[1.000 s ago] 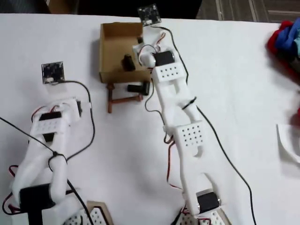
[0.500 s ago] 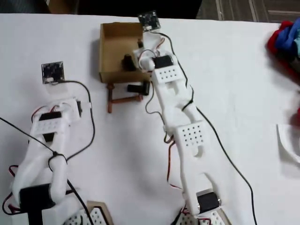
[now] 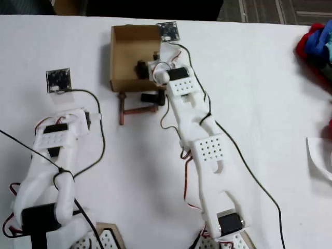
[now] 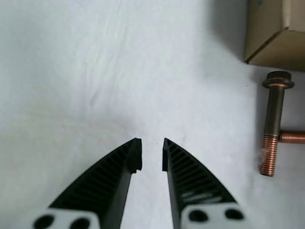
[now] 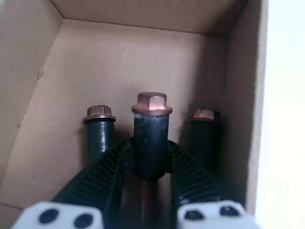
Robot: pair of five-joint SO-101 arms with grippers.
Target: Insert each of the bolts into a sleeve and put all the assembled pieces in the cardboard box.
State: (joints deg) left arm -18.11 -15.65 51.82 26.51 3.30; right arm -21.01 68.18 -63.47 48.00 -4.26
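- The left claw (image 4: 148, 155) hangs just over the white desk (image 4: 71, 71). Its two black tips are a little apart, with nothing between them. It is well apart from the loose parts, so a grab from here may close on air.
- Two long copper bolts (image 4: 273, 124) lie touching in an L shape, just beside the brown cardboard box (image 3: 124, 57). Pulling one may drag or roll the other.
- A short black sleeve (image 3: 152, 97) lies on the desk near those bolts, close to the right arm. The arm may knock it away when it backs out.
- Inside the box, the right claw (image 5: 150, 144) squeezes a black sleeve with a copper-headed bolt inside (image 5: 151, 119).
- Two finished black pieces (image 5: 100, 133) sit close by, one on each side. I cannot tell if they stand or lie. If the claw opens wide or swings, it may bump them.
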